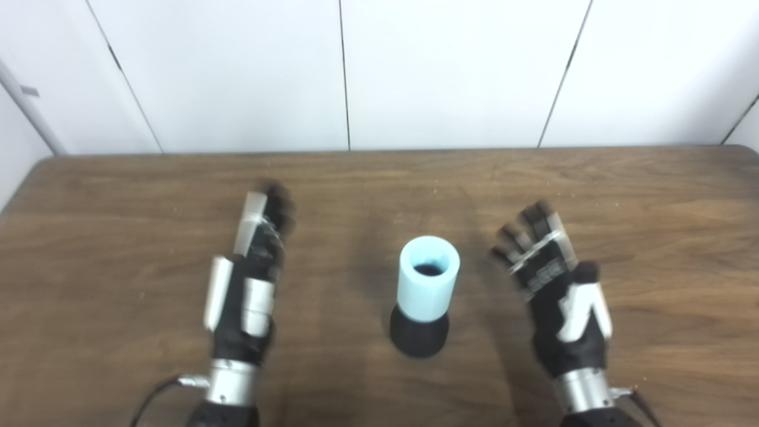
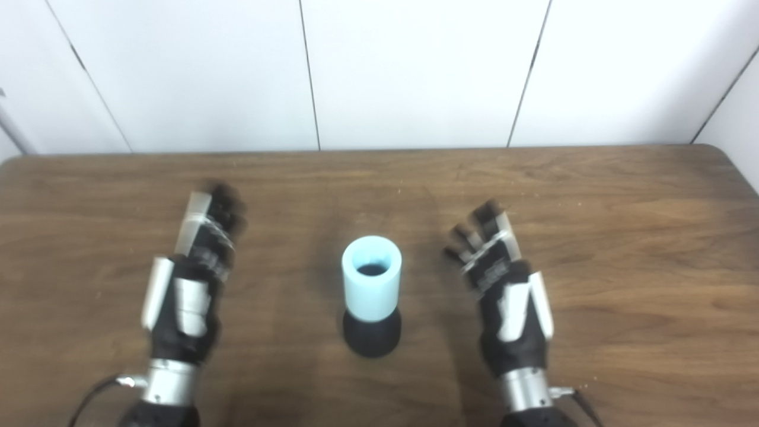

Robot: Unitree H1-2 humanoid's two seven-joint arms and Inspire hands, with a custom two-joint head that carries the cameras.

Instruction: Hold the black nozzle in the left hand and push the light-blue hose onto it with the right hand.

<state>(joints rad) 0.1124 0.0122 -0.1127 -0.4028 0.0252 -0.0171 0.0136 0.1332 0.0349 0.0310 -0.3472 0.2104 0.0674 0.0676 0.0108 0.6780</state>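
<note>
Brown wood-grain bench (image 1: 652,196) is carrying everything here. Going from the left, the left hand (image 1: 249,279) is hovering over the bench with its fingers stretched forward and nothing in it, well apart from the parts. In the middle, the light-blue hose (image 1: 428,277) is standing upright, already sitting over the top of the black nozzle (image 1: 418,337), whose flared base is resting on the bench; how deep the hose is seated cannot be told. On the right, the right hand (image 1: 560,296) is also holding nothing, its fingers spread and slightly curled, near the hose but clear of it.

To do the step well, the left hand should be closing low around the black base, leaving the hose wall free, while the right hand is wrapping the hose and pressing straight along its axis. Pushing off-axis risks tipping the pair.
</note>
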